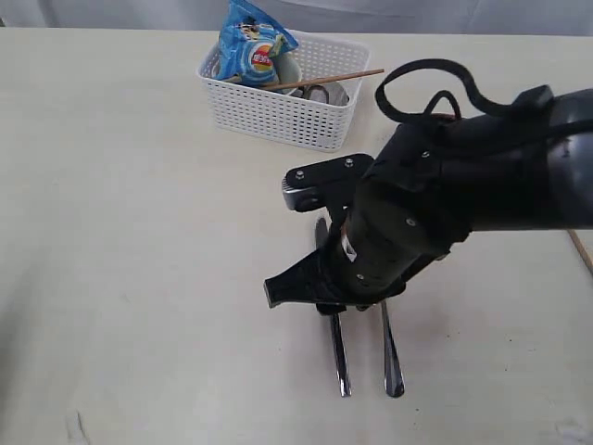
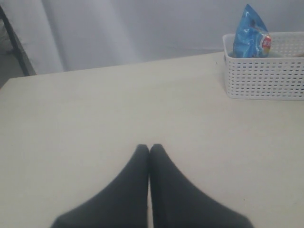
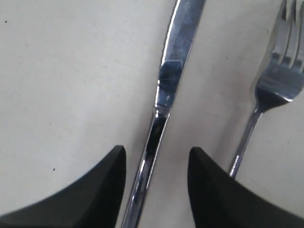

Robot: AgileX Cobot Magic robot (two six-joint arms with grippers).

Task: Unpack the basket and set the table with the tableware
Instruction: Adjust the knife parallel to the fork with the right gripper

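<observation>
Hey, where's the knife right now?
The knife lies flat on the table, right of centre in the exterior view, just left of the fork, below the open jaws of the right gripper.

Bright, even light w/ soft shadows; knife [image 3: 168, 80] shows glare, left pincer [image 2: 149, 148] blurred.

Lab-like setup: cream table [image 2: 95, 109], grey curtain [image 2: 118, 28]

Right arm [image 1: 500, 176]: bulky matte black housing in rounded casing sections. Thin black cable [image 1: 422, 74] curls in a loop above it, with a bit of something red behind. Black bracket [image 1: 329, 174] carries small silver screws [image 1: 348, 163] and a bright metal edge. Right gripper [image 3: 156, 156]: two black wedge-shaped fingers [image 3: 90, 194] with rounded tips. Left gripper [image 2: 149, 147]: same black tapered fingers, matte finish.
</observation>
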